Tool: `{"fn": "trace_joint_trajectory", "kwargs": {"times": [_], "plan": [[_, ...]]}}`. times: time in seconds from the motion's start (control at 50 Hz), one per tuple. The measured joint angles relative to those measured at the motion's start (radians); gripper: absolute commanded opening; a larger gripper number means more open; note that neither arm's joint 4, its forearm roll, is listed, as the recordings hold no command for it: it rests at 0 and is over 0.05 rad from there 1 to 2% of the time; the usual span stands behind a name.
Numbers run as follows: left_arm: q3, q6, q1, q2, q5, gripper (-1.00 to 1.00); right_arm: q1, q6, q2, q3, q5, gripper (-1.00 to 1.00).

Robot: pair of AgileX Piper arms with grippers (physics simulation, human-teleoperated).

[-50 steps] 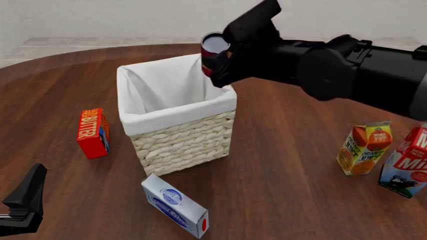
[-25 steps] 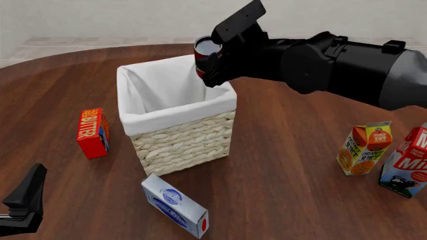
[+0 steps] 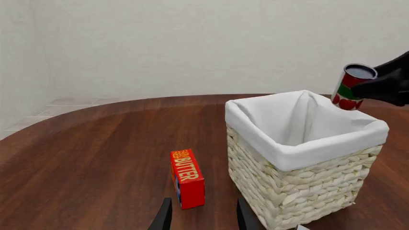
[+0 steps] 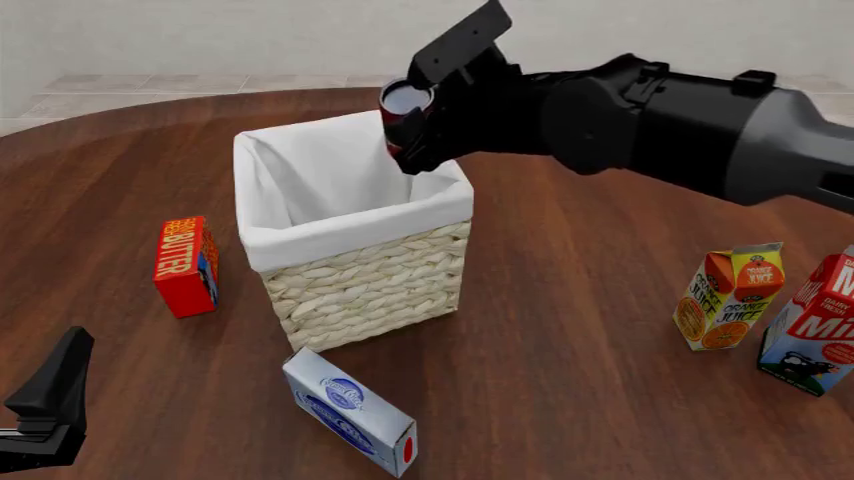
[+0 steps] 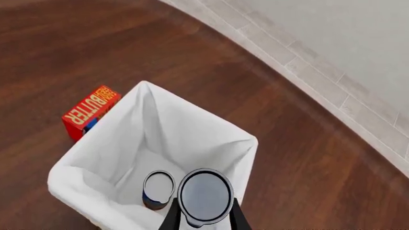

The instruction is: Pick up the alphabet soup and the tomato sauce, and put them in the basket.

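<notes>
Gripping the tomato sauce (image 4: 399, 112) between clamped right fingers (image 5: 171, 221), can above basket (image 4: 358, 285) rim, alphabet soup (image 5: 158, 189) inside, left fingers (image 3: 163, 218) apart

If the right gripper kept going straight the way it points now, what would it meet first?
Probably the basket's lined floor: the right gripper, shut on the tomato sauce, points down into it. The alphabet soup sits close beside that line; depth is unclear.
</notes>
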Motion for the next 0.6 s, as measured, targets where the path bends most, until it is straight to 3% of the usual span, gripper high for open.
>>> {"fn": "trace_joint_trajectory", "kwargs": {"times": [0.6], "plan": [[0.000,0.000,0.000,0.000,0.000,1.00,-0.001,0.020,0.031,0.028,-0.007,-1.00]]}}
